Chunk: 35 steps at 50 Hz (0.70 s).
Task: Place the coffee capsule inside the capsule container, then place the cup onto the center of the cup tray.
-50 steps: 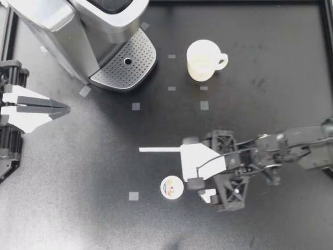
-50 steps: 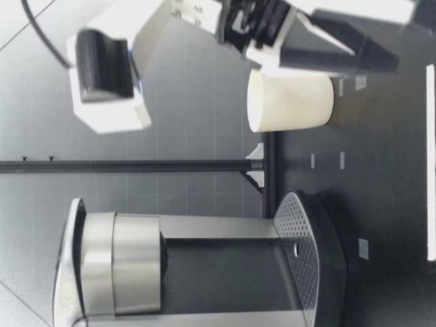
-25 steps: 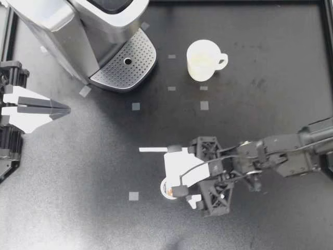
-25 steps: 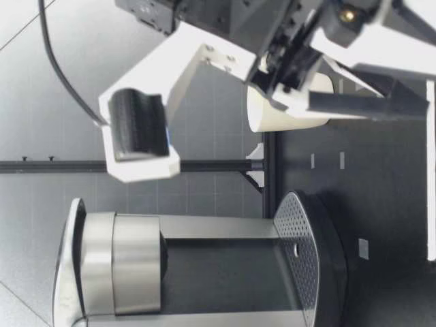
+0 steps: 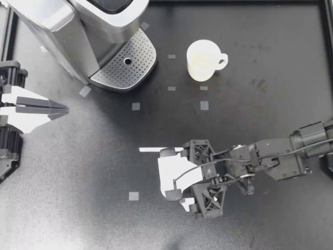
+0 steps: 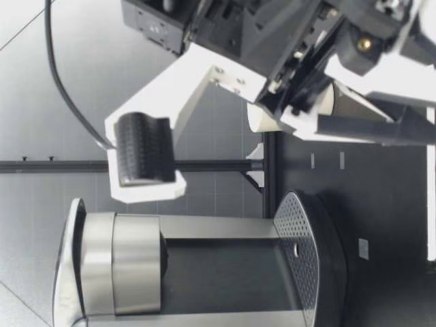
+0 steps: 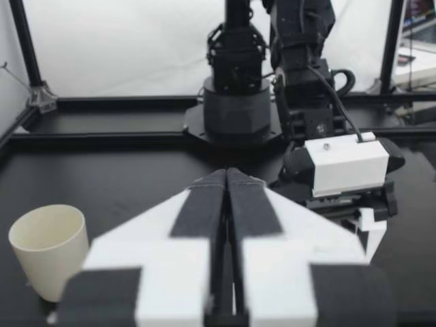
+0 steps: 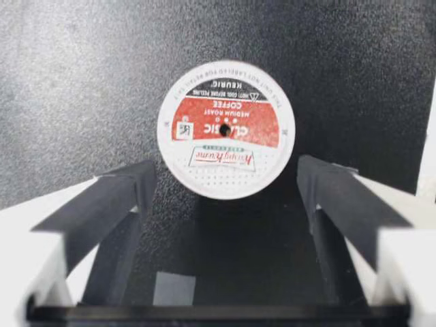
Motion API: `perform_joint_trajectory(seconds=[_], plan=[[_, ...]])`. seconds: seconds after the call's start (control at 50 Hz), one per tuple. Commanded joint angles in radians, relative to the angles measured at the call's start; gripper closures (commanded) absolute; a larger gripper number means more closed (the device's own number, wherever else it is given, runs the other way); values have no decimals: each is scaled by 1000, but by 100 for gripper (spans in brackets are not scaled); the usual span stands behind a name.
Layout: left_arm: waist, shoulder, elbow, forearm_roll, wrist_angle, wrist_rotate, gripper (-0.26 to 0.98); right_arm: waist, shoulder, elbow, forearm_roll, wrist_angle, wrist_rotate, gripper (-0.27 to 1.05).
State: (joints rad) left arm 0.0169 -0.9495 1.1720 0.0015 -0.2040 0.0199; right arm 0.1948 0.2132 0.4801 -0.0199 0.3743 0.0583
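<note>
Capsule (image 8: 226,139) is seen lid-up, axis vertical, mid-table (image 5: 78,208) toward the edge opposite the cup (image 5: 202,60); it is framed between the spread, empty fingers of the right gripper (image 5: 169,176), just ahead of the pads, untouched; left gripper (image 5: 58,108) is parked closed on nothing at the left edge; since a second ago the right gripper is shifted over the capsule; cup unmoved.

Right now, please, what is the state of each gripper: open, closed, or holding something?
My left gripper: closed, holding nothing.
My right gripper: open, with the coffee capsule between its fingertips but not gripped.
</note>
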Motion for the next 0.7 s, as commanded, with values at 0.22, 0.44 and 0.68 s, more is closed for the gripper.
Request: perform_joint_trajectory(seconds=[0.22,0.44,0.68], plan=[[2,2,-11,0,-2,2,67,5,-5,-43,-8,-9,0,-4],[2,2,-9,2,-2,2,67,5,8,-57,-9,-9,0,-4],[2,2,-8,2,-2,2,67,5,21,-69,-8,-9,0,-4]])
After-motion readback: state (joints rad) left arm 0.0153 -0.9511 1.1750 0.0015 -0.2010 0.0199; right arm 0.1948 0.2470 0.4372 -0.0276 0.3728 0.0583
